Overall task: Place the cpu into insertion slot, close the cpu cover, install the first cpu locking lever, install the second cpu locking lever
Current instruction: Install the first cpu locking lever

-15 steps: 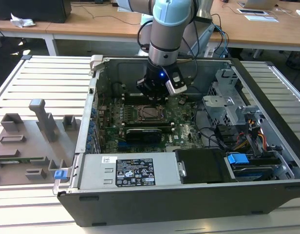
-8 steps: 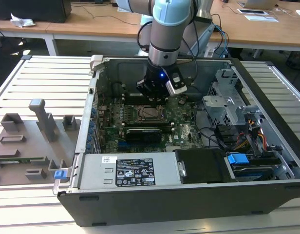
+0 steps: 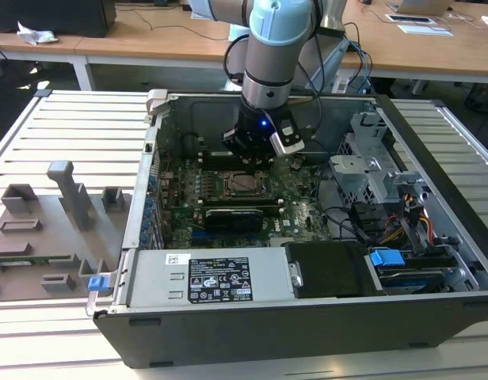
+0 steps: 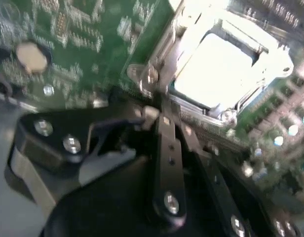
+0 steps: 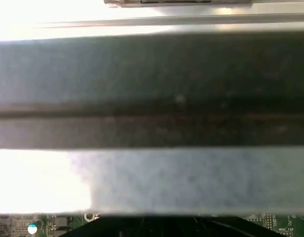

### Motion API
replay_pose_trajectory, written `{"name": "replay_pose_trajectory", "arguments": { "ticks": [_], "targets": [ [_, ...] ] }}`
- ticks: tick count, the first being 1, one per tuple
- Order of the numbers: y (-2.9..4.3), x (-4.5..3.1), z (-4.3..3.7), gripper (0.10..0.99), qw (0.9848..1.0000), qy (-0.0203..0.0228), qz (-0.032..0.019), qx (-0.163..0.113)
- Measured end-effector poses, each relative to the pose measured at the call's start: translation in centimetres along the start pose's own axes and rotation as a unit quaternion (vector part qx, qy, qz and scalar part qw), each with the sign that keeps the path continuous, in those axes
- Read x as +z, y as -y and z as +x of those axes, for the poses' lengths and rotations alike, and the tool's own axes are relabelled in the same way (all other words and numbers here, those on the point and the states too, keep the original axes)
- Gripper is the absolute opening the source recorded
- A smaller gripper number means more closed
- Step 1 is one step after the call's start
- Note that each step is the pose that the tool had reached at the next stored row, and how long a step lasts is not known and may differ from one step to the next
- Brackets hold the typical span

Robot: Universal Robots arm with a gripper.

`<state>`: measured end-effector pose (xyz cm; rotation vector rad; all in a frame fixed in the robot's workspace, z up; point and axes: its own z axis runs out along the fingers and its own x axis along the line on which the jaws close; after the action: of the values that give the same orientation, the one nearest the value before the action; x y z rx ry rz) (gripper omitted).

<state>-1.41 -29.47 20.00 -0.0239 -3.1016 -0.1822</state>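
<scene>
In the exterior view my gripper [image 3: 256, 157] hangs inside the open computer case, just above the far edge of the insertion slot [image 3: 245, 184] on the green motherboard [image 3: 188, 198]. The second wrist view shows the cpu [image 4: 218, 69], a bright silver square, lying in the slot. The cpu cover [image 4: 189, 37] lies flat around it as a metal frame. My gripper [image 4: 154, 112] is shut, and its black fingertips meet at the slot's corner beside a thin metal lever [image 4: 159, 54]. I cannot tell whether they touch the lever.
The case walls [image 3: 161, 119] box the arm in. A power supply [image 3: 212, 281] fills the near side. A metal drive cage [image 3: 371, 170] and cables [image 3: 410, 222] stand at the exterior view's right. A grey fixture tray [image 3: 46, 229] lies outside, on the left.
</scene>
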Motion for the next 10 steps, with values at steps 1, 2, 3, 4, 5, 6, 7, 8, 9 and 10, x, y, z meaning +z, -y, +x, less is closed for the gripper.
{"name": "replay_pose_trajectory", "arguments": {
  "ticks": [1, 2, 3, 4, 5, 6, 7, 8, 9, 10],
  "targets": [
    [-0.04, -0.32, 0.02, 0.106, 1.0, 0.0, -0.0003, 0.0],
    [-0.1, -0.89, 0.03, 0.106, 1.0, 0.0, 0.001, 0.0],
    [-0.14, -1.22, 0.05, 0.106, 1.0, -0.0001, 0.0018, 0.0],
    [-0.17, -1.51, 0.06, 0.106, 1.0, -0.0001, 0.0033, 0.0],
    [-0.17, -1.63, 0.06, 0.106, 1.0, -0.0001, 0.0048, 0.0],
    [-0.13, -1.67, 0.06, 0.106, 1.0, 0.0, 0.0061, 0.0],
    [-0.04, -1.7, 0.07, 0.106, 1.0, 0.0, 0.0077, 0.0],
    [0.42, -1.76, 0.07, 0.106, 0.9999, 0.0001, 0.0145, 0.001],
    [0.99, -1.83, 0.06, 0.106, 0.9999, 0.0001, 0.017, 0.001],
    [1.83, -1.92, 0.05, 0.106, 0.9998, 0.0002, 0.0192, 0.001]
  ]
}}
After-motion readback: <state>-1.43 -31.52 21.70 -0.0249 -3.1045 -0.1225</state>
